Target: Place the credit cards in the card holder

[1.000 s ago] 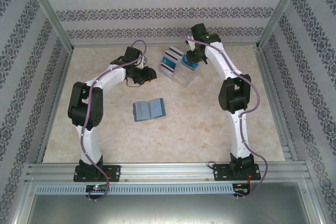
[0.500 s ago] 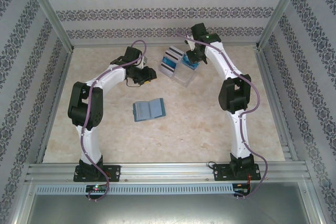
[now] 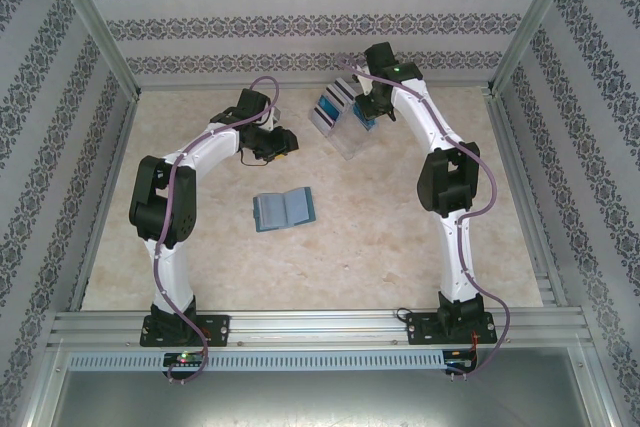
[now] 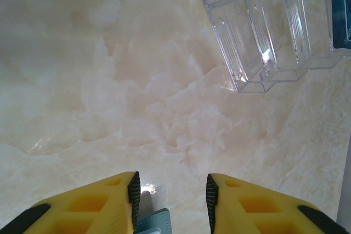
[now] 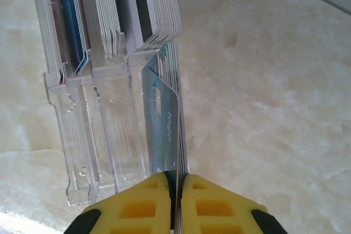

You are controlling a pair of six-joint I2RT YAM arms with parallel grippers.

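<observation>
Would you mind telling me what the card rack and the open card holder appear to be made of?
The card rack looks like clear glossy hard plastic: the table shows through it and its edges glint. The card holder looks matte blue, perhaps faux leather or fabric; too small to tell.

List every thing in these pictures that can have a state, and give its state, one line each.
card holder, lying open, inner faces up.
clear rack, slots loaded with cards.
credit cards, stacked on edge in the rack's slots, a few pinched at its outer slot.
right gripper, jaws shut on those few credit cards.
left gripper, jaws open, above the tabletop.
</observation>
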